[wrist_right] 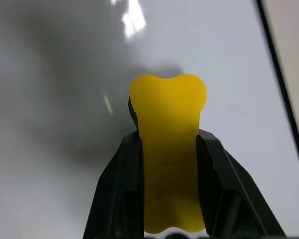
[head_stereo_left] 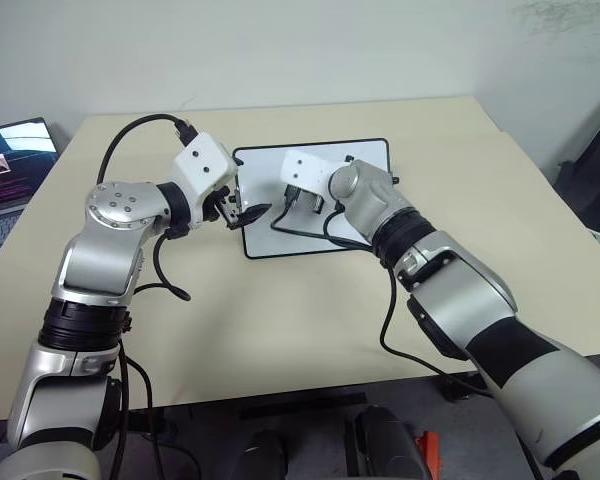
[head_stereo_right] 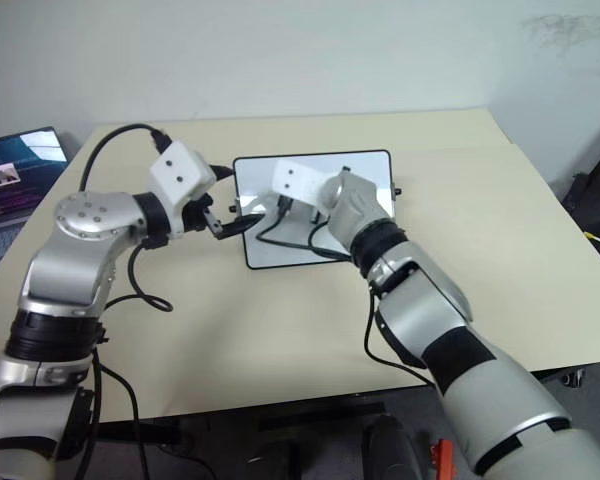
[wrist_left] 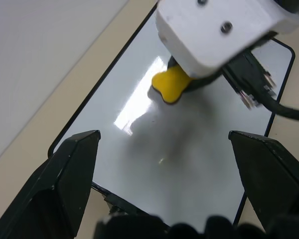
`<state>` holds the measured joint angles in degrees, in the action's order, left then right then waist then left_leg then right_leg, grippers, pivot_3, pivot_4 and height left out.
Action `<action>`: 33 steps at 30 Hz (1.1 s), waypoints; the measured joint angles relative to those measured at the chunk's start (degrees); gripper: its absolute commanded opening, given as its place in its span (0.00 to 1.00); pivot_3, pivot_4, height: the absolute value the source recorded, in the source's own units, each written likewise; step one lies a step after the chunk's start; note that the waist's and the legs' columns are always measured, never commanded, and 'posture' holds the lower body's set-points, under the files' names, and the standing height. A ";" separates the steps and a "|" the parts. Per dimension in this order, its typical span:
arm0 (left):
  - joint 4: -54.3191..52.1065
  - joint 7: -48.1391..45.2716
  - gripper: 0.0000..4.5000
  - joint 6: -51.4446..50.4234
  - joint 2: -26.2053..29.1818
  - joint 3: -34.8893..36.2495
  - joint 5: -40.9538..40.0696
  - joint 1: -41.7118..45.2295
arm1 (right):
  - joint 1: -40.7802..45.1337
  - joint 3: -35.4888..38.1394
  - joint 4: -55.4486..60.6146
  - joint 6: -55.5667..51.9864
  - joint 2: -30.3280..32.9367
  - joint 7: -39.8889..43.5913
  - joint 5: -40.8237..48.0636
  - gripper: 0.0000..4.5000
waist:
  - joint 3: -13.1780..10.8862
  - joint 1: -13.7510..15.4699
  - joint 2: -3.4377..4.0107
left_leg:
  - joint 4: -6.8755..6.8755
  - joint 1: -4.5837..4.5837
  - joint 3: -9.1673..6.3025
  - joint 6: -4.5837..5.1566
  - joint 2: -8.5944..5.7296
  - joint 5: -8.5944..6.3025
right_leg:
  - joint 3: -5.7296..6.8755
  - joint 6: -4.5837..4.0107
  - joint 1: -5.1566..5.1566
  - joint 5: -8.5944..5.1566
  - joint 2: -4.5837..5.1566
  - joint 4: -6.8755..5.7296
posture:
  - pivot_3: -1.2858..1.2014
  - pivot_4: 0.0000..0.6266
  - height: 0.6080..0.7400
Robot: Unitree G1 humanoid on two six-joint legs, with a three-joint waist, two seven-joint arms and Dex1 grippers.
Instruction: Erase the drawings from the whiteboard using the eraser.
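Note:
The whiteboard [head_stereo_left: 366, 160] lies flat on the table, white with a thin black frame. My right gripper [wrist_right: 167, 137] is shut on the yellow eraser [wrist_right: 169, 149] and holds its end against the board's left half. In the left wrist view the eraser [wrist_left: 170, 84] pokes out from under the right hand's white housing. My left gripper [head_stereo_left: 242, 212] is open at the board's left short edge, fingers [wrist_left: 72, 169] spread wide near the middle of that edge. The drawings are hidden; the board surface that shows is plain white.
An open laptop [head_stereo_left: 10, 165] sits at the table's far left edge. The beige table [head_stereo_left: 280, 320] has bare room in front of and to the right of the board. Black cables loop from both wrists.

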<state>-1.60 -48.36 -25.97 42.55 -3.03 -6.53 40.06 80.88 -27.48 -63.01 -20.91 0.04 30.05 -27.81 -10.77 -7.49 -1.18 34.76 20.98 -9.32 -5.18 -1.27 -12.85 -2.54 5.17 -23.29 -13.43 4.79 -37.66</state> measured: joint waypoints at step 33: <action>-2.77 -4.73 1.00 -2.62 0.46 -0.95 -1.54 -1.51 | -23.17 5.48 44.92 -7.38 36.24 22.93 4.04 0.22 | -0.06 2.75 0.01 | 0.08 1.59 -0.03 -0.12 -0.08 -0.17 | 0.23 -0.17 -1.02 0.19 0.15 0.70 | 0.52 0.24 1.00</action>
<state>-4.37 -53.09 -28.59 43.01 -3.98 -8.08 38.55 57.71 -22.00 -18.09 -28.29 36.28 52.97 -23.77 -10.82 -4.74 -1.18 34.84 22.57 -9.35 -5.29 -1.35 -13.03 -2.32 5.00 -24.31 -13.25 4.95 -36.96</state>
